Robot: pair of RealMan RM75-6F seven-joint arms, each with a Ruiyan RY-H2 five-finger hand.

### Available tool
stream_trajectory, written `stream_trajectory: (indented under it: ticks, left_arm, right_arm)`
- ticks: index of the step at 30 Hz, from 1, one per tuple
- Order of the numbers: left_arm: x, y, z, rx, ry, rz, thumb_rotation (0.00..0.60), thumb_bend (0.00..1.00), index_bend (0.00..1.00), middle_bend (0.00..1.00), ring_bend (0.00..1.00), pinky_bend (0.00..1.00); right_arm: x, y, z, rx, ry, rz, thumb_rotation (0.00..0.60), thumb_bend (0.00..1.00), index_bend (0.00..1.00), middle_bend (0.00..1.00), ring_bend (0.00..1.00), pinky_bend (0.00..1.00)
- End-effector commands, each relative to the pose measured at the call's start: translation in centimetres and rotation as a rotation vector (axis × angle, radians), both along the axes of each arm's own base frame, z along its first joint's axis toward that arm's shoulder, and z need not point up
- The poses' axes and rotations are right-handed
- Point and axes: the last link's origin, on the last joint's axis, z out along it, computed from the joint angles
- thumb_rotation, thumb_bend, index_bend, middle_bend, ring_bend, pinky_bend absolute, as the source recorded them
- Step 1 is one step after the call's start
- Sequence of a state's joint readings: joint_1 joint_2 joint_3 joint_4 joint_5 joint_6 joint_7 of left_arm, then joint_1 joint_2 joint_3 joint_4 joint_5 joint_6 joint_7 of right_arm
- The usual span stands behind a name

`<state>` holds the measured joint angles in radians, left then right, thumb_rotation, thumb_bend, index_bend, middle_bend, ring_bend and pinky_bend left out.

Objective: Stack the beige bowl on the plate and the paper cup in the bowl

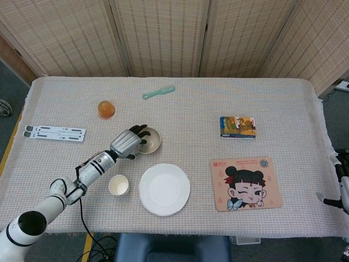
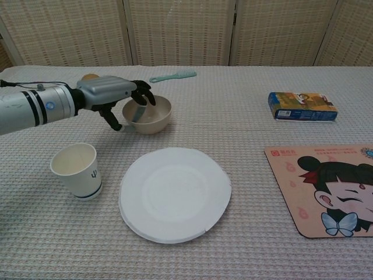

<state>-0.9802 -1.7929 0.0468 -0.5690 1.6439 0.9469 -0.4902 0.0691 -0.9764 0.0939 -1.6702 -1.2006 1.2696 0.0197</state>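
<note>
Currently the left hand grips the near-left rim of the beige bowl: dark fingers hook over the rim into the bowl and the thumb presses the outer wall, a pinch suited to lifting a thin-walled vessel. The bowl has not yet left the counter. The bowl lies just beyond the plate, toward the screen wall. The plate lies bare, so the first stacking step is not yet done. The paper cup stands upright just left of the plate, within the same arm's reach for the second step. The right hand shows only partly, far right of the plate; it is open.
</note>
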Motion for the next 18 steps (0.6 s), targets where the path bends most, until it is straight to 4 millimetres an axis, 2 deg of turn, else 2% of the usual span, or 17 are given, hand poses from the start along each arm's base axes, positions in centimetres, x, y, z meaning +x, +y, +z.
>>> stream_trajectory:
  ticks: [1, 11, 18]
  left_arm:
    - [0.00, -0.11, -0.10, -0.001, -0.003, 0.000, 0.600, 0.36, 0.63, 0.24, 0.03, 0.17]
    - [0.04, -0.39, -0.38, 0.006, -0.013, -0.001, 0.600, 0.38, 0.64, 0.25, 0.03, 0.17]
    - [0.09, -0.28, 0.42, 0.033, -0.015, -0.015, 0.600, 0.38, 0.64, 0.25, 0.03, 0.17]
  right_arm:
    - [0.02, 0.01, 0.00, -0.001, 0.000, 0.001, 0.600, 0.19, 0.00, 0.00, 0.00, 0.00]
    - [-0.05, -0.16, -0.08, 0.004, 0.000, 0.001, 0.600, 0.19, 0.00, 0.00, 0.00, 0.00]
    - [-0.07, -0.25, -0.22, 0.013, -0.004, 0.001, 0.600, 0.19, 0.00, 0.00, 0.00, 0.00]
